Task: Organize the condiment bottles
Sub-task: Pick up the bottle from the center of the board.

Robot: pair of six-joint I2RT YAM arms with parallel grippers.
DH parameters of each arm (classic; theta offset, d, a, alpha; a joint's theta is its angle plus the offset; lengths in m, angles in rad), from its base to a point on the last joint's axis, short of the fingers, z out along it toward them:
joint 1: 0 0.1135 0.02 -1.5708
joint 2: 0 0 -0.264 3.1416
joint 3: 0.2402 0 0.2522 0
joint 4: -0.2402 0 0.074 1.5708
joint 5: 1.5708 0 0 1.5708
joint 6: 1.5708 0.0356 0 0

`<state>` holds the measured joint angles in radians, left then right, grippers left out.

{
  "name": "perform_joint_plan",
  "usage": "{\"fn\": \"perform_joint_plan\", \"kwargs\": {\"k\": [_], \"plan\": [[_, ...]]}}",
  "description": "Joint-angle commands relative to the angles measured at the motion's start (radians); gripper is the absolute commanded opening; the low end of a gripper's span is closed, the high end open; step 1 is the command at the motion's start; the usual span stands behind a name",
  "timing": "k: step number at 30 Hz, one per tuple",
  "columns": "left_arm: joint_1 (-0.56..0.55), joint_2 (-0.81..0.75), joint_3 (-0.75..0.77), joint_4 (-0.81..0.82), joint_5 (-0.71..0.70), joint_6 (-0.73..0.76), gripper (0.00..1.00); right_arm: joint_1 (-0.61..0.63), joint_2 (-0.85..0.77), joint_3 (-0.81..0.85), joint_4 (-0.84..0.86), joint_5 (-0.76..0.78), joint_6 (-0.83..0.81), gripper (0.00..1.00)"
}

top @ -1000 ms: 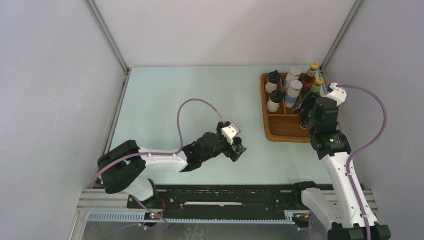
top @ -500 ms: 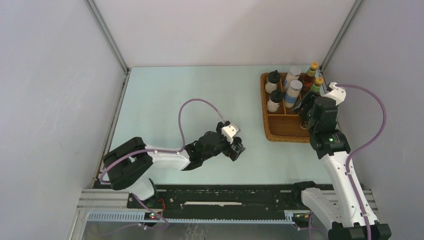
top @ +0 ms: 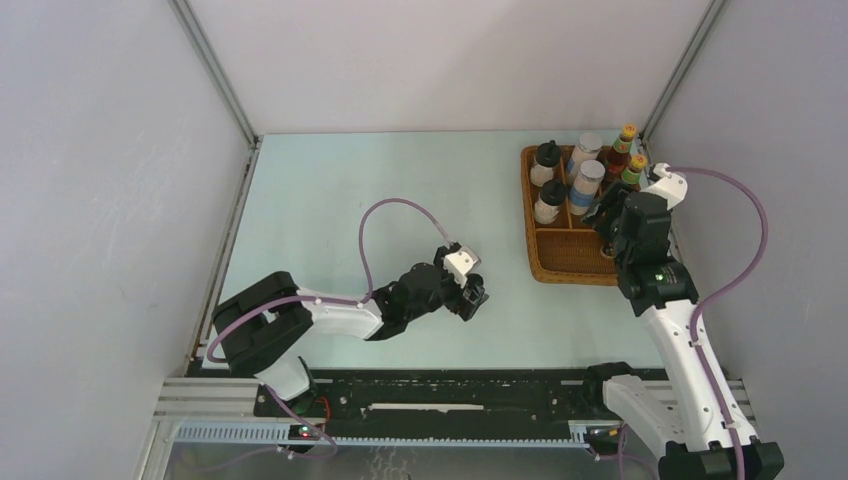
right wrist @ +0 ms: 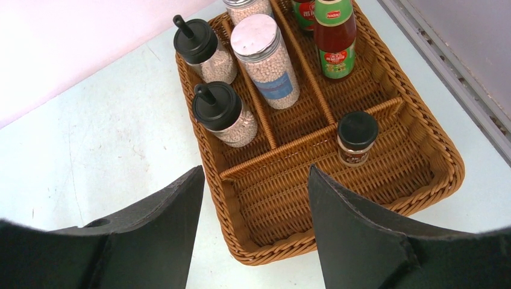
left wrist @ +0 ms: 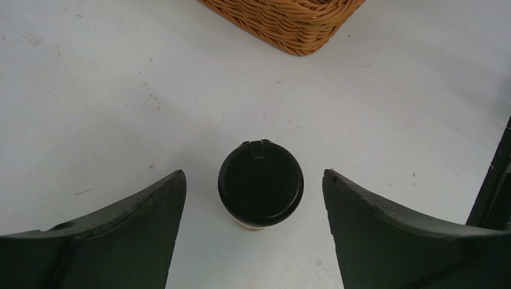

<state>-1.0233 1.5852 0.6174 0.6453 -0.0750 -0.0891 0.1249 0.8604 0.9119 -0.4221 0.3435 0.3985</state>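
Top external: left elbow (top: 260, 325) swung rightward; left tool (top: 477, 297) straddles dark jar (left wrist: 260, 183).

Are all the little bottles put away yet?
Almost. Seven bottles stand in the wicker tray. The last tiny dark jar sits on the table, between the left arm's open jaws, not gripped yet. It needs lifting into the tray, perhaps beside its twin.

A brown wicker tray (top: 570, 277) sits at the far right of a pale green table (top: 350, 200) — woven dividers split it into narrow far sections and one wide near section. Plain grey walls (top: 100, 150) enclose the table.
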Motion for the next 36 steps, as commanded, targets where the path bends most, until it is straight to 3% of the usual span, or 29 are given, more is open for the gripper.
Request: {"fn": "perform_joint_plan", "kwargs": {"k": [1,11,36], "plan": [[0.007,-0.001,0.027,0.051,-0.023,-0.002,0.87,0.015,-0.002,0.018,0.039,0.034,-0.018,0.72],[0.008,-0.008,0.031,0.051,-0.034,0.003,0.77,0.027,0.001,0.018,0.036,0.050,-0.020,0.72],[0.006,-0.011,0.042,0.050,-0.061,0.026,0.62,0.030,0.005,0.018,0.037,0.052,-0.025,0.71]]}}
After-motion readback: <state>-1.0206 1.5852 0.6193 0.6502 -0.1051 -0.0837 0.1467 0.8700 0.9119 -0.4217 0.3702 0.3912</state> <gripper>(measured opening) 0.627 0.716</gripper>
